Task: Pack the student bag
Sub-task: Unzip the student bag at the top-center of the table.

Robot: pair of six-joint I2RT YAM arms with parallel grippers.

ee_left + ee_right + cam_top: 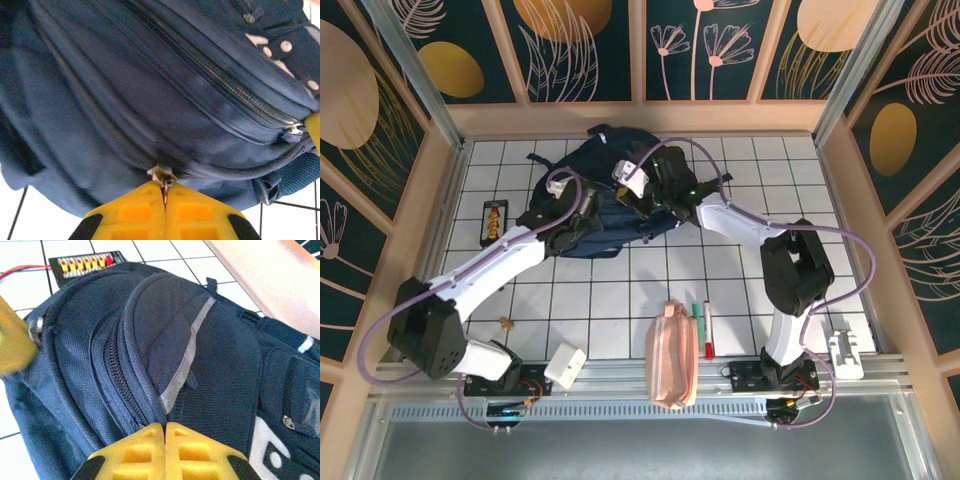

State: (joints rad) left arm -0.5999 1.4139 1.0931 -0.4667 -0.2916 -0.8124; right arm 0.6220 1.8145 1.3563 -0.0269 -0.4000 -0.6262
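Tiled table point(620, 300) | woven navy student bag point(220, 365) | left jaws pinch zip pull point(162, 176) | right jaws pressed together

Left arm point(485, 265) and right arm point(745, 222), white shells, black joints, lavender cables point(695, 143), left tool point(165, 192) and right tool point(165, 427), yellow fingers point(135, 210)

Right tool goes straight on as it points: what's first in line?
The bag: the right tool, shut, has its tips right at its zip seam, so contact looks immediate.
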